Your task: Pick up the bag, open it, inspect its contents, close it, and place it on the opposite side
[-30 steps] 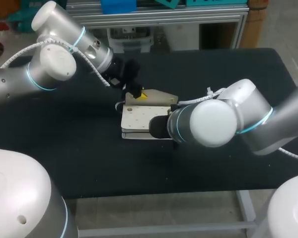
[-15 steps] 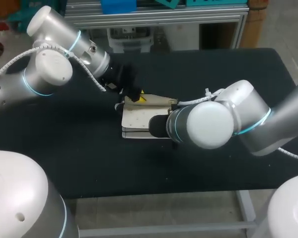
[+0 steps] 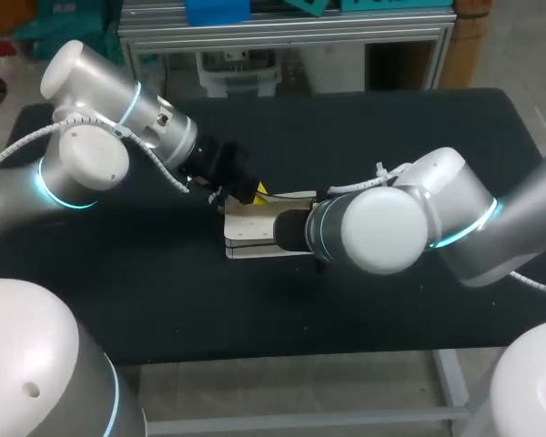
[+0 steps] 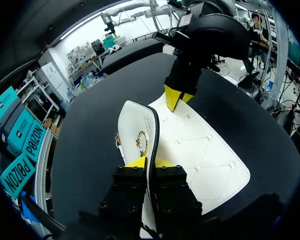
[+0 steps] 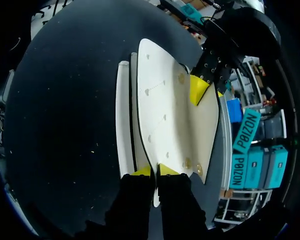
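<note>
In the head view, the white bag [image 3: 259, 229] lay flat near the middle of the black desk [image 3: 391, 127]. The left claw [image 3: 253, 191] was at the bag's 11 o'clock corner. The right arm came in from 3 o'clock, and its thick wrist hid its own claw, so this view did not show what that claw was doing.

In the left wrist view, the left claw [image 4: 150, 162] had its yellow tips pressed together on the dark-trimmed edge of the flap [image 4: 140, 112], just behind a gold clasp [image 4: 141, 142]. The right claw [image 4: 177, 95] was ahead at 12 o'clock, at the far end of the bag [image 4: 195, 150]. Only this view showed the clasp.

In the right wrist view, the right claw [image 5: 155, 171] was clamped on the thin edge of the top panel of the bag [image 5: 160, 100]. The left claw [image 5: 202, 89] was at about 1 o'clock on the opposite end. This view showed the layers of the bag lying side by side.

I think the step in hand was working the flap. To do it well, the right claw should hold its end steady and low. The left claw should carry the flap in an arc around its fold, without pulling sideways. Otherwise the bag may slide or the clasp may twist.
</note>
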You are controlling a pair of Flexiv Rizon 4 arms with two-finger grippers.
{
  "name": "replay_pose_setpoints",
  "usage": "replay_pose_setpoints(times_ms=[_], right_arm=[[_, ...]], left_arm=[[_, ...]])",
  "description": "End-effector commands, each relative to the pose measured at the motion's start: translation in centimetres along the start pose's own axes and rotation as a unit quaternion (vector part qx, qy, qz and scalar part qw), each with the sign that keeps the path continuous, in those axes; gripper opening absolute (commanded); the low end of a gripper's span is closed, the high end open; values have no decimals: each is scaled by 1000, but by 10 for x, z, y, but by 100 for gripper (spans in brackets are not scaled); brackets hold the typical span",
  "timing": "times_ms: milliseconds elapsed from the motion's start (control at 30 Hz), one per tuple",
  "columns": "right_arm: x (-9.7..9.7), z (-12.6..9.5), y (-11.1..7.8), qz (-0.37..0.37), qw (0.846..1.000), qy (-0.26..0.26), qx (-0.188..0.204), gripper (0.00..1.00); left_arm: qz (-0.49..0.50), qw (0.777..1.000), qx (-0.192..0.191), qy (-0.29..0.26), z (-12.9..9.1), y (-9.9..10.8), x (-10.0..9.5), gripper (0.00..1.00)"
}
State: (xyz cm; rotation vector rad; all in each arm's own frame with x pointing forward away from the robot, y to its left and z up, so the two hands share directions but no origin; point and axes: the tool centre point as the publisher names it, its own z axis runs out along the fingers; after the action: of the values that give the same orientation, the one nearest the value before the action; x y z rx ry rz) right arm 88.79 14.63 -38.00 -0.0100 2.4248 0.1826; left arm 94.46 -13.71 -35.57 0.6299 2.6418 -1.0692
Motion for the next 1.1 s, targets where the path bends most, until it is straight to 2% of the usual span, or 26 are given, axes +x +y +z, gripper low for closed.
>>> replay_pose_setpoints(times_ms=[33, 133, 200, 267, 300, 333, 367, 567, 667, 700, 733, 800, 900, 933, 1100], right_arm=[[2, 6, 0, 1, 1000, -19, -3, 0], [2, 6, 0, 1, 1000, -19, -3, 0], [2, 6, 0, 1, 1000, -19, -3, 0], [2, 6, 0, 1, 1000, -19, -3, 0], [2, 6, 0, 1, 1000, -19, -3, 0], [2, 6, 0, 1, 1000, -19, -3, 0], [2, 6, 0, 1, 1000, -19, -3, 0], [2, 6, 0, 1, 1000, -19, -3, 0], [2, 6, 0, 1, 1000, -19, -3, 0], [2, 6, 0, 1, 1000, -19, -3, 0], [2, 6, 0, 1, 1000, -19, -3, 0], [2, 6, 0, 1, 1000, -19, -3, 0], [2, 6, 0, 1, 1000, -19, -3, 0], [2, 6, 0, 1, 1000, -19, -3, 0], [2, 6, 0, 1, 1000, -19, -3, 0]], left_arm=[[15, 1000, 0, -28, 4, -7, 21, 0], [27, 999, -2, -22, 6, -8, 25, 0], [30, 999, 1, -19, 7, -8, 26, 14], [32, 999, 4, -22, 5, -8, 28, 45], [33, 999, 6, -27, 2, -9, 28, 76], [36, 999, 8, -30, 0, -11, 28, 99], [39, 999, 8, -37, -3, -13, 27, 100], [53, 997, 11, -60, -16, -22, 21, 100], [59, 996, -1, -69, -14, -22, 16, 100], [58, 996, 1, -68, -13, -21, 14, 97], [57, 996, -1, -72, -11, -20, 11, 87], [55, 996, -3, -76, -8, -18, 7, 60], [52, 995, -14, -78, -4, -15, 3, 31], [52, 995, -15, -78, -3, -14, 2, 0], [57, 997, -11, -54, -4, -13, 10, 0]])
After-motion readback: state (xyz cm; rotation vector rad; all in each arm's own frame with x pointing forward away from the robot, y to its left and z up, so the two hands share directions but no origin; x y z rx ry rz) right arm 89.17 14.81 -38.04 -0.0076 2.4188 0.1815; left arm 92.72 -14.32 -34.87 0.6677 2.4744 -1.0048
